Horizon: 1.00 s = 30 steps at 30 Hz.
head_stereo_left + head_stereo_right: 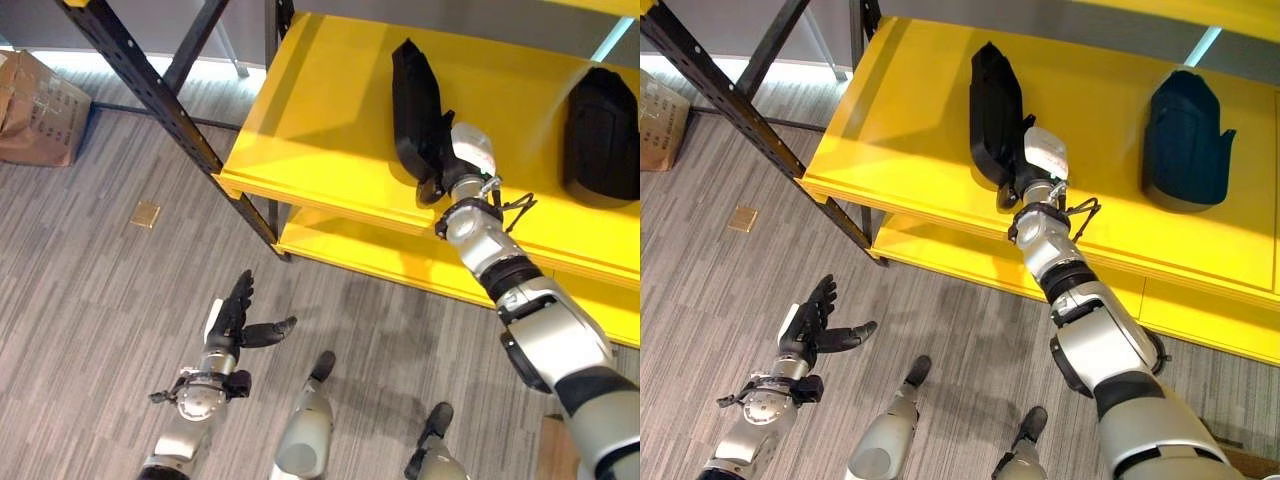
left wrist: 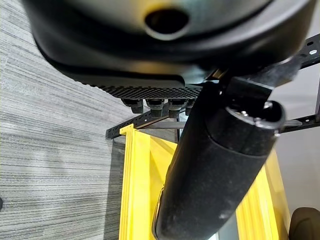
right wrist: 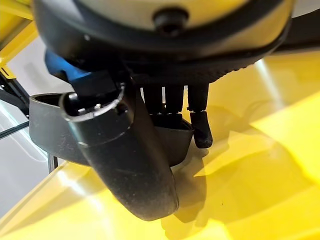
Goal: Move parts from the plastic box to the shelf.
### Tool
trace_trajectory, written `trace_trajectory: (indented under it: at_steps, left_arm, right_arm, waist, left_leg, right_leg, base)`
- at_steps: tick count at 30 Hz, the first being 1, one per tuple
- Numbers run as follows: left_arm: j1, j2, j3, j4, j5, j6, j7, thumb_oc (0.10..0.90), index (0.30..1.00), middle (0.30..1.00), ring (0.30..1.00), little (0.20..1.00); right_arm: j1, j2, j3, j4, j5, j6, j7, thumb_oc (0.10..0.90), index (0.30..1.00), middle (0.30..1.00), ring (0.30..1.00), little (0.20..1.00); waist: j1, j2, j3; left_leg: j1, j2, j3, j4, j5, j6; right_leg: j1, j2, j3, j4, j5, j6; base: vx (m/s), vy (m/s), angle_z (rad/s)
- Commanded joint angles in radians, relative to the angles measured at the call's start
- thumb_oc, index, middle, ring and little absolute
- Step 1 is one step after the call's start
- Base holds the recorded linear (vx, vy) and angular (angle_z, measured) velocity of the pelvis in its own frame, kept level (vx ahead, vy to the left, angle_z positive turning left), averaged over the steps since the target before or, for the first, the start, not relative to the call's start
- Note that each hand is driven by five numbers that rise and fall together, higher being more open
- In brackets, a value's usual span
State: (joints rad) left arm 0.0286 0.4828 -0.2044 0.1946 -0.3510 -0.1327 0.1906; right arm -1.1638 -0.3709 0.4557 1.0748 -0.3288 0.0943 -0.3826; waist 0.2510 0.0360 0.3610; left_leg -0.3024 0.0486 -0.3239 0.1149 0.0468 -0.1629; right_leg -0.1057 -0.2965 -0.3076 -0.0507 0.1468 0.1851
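Left robot hand [image 1: 232, 322] hangs low over the floor [image 1: 90, 270], fingers straight and holding nothing. Farther out, the right robot hand [image 1: 1023, 178] sits on the yellow shelf [image 1: 910, 110], fingers curled on a long black part [image 1: 992, 110] resting there; a second black part [image 1: 1185, 135] lies well apart. Placing looks nearly done; next, the fingers should release it and draw clear.

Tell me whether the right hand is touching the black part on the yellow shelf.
Touching. The right wrist view shows the right hand with its fingers against the black part.
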Motion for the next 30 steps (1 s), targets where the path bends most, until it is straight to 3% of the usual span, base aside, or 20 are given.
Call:
trace_trajectory:
  at_steps: [1,11,30]
  left_arm:
    - [-0.019,0.075,-0.015,-0.095,-0.022,-0.1,0.03,0.9,1.0,1.0,1.0,1.0]
    - [-0.027,0.069,-0.027,-0.098,-0.023,-0.094,0.034,0.9,1.0,1.0,1.0,1.0]
    - [-0.028,0.066,-0.014,-0.088,-0.019,-0.094,0.057,0.9,1.0,1.0,1.0,1.0]
  right_arm:
    - [-0.148,-0.055,0.007,0.013,0.042,-0.007,-0.086,0.4,0.3,0.3,0.3,0.3]
    - [-0.139,-0.07,-0.013,0.024,0.059,0.002,-0.112,0.4,0.3,0.3,0.3,0.3]
    - [-0.115,-0.103,-0.046,-0.017,0.074,0.006,-0.148,0.4,0.3,0.3,0.3,0.3]
  waist:
    - [0.01,-0.009,-0.039]
    - [0.002,-0.003,-0.031]
    - [-0.038,-0.023,-0.018]
  left_leg:
    - [0.017,-0.014,0.096,-0.076,0.043,0.096]
    - [-0.001,-0.013,0.094,-0.07,0.048,0.093]
    - [0.001,0.001,0.122,-0.061,0.041,0.09]
  right_leg:
    - [-0.023,-0.056,-0.007,0.151,-0.043,0.021]
    - [-0.031,-0.055,-0.01,0.154,-0.049,0.018]
    - [-0.047,-0.049,0.02,0.165,-0.052,0.013]
  base:
    - [0.0,0.0,0.0]
    - [0.0,0.0,0.0]
    - [0.0,-0.002,-0.02]
